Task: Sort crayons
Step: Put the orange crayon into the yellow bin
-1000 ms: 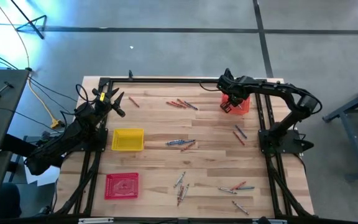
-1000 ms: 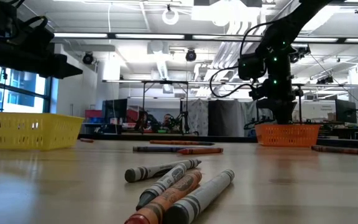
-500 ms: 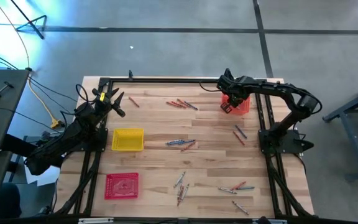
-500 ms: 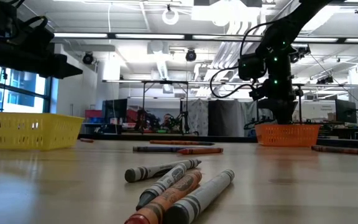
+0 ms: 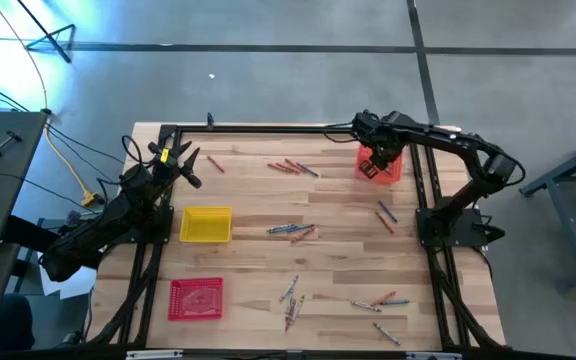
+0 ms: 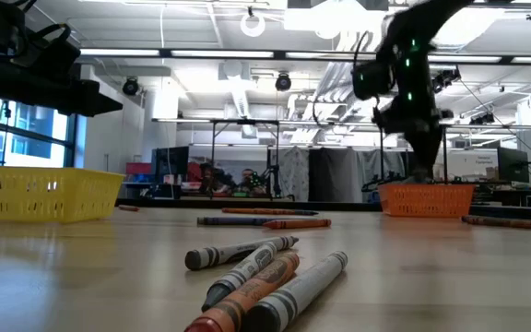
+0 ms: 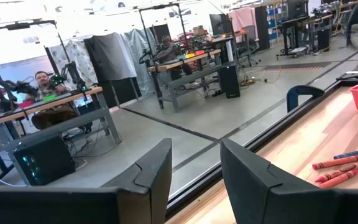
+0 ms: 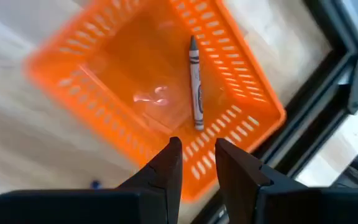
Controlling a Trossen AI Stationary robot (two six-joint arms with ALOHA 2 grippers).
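While the right gripper [image 8: 197,163] hung above the orange tray [image 8: 241,81], fingers slightly parted and empty, one grey crayon [image 8: 196,81] lay inside it, other crayons [image 5: 291,229] scattered across the table [image 5: 248,195], left gripper [image 7: 194,171] idle at the far-left corner, parted, empty.

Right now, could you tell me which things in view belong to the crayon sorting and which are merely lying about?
Part of the job:
- crayons scattered on the table
- orange tray, one crayon inside
- yellow tray and red tray
- right gripper, open above the orange tray
- left gripper, open, waiting at the table's edge

Just lying about:
- yellow cable on the floor
- workbenches in the room behind
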